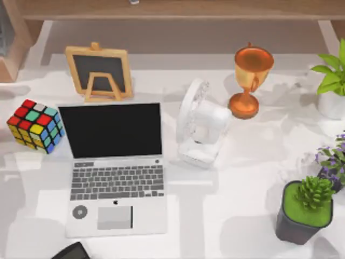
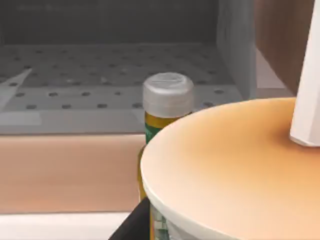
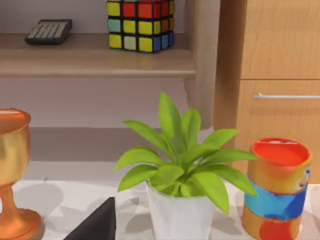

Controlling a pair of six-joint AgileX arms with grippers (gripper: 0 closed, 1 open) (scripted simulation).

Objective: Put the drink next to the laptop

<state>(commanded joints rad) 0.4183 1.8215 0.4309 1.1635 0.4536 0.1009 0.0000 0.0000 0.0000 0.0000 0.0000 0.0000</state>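
A silver-white laptop [image 1: 114, 170] lies open on the white table [image 1: 242, 199], left of centre in the top view, with a Rubik's cube [image 1: 36, 125] to its left and a small chalkboard [image 1: 99, 72] behind it. A copper trophy [image 1: 249, 80] stands further right. In the left wrist view, the drink [image 2: 225, 165] sits very close beneath the camera, its white straw [image 2: 307, 90] rising from the creamy tan surface, and a capped bottle [image 2: 165, 107] stands just behind it. Whether the left gripper grasps the cup cannot be told.
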